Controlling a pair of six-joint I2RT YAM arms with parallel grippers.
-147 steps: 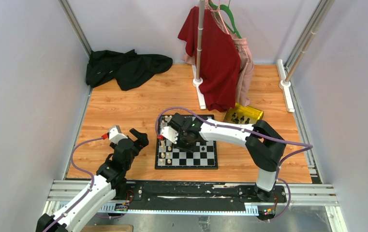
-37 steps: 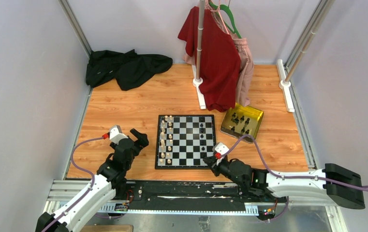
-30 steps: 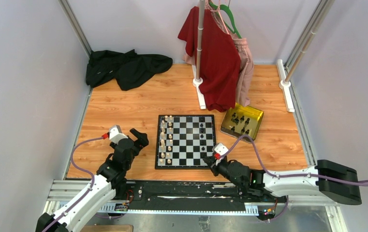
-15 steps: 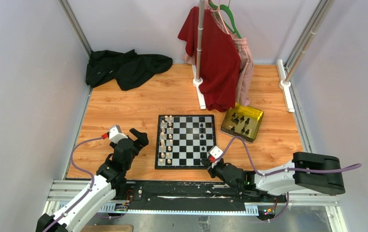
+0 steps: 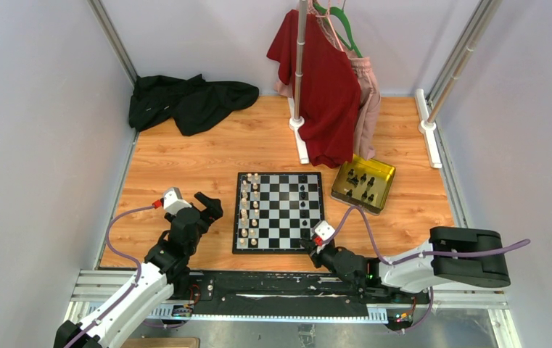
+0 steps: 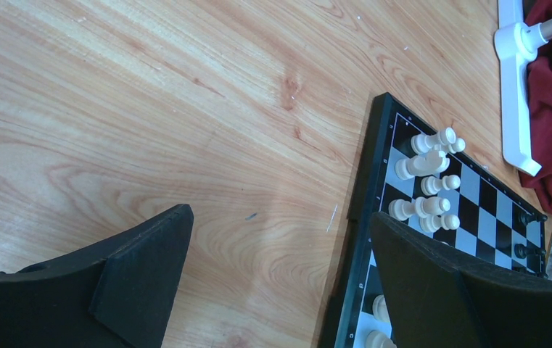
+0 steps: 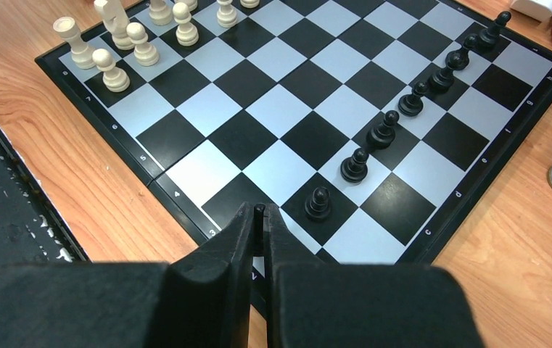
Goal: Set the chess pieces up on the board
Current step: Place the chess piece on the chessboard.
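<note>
since the right jaws are pressed together, spread them before lifting black pieces (image 5: pixel 363 183) from the tray (image 5: pixel 384 172) at one o'clock.

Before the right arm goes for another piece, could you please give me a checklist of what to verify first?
1. Right gripper empty: not ok. Its fingers are shut on a black piece, at the near edge of the board.
2. Left gripper out of the way: ok. It is open, over the table beside the board's left edge.
3. Row of black pieces upright, one per square: ok.
4. Setup finished: not ok. Loose black pieces lie in the yellow tray.
5. White pieces all upright: cannot tell. Some are cut off in the wrist views.
</note>
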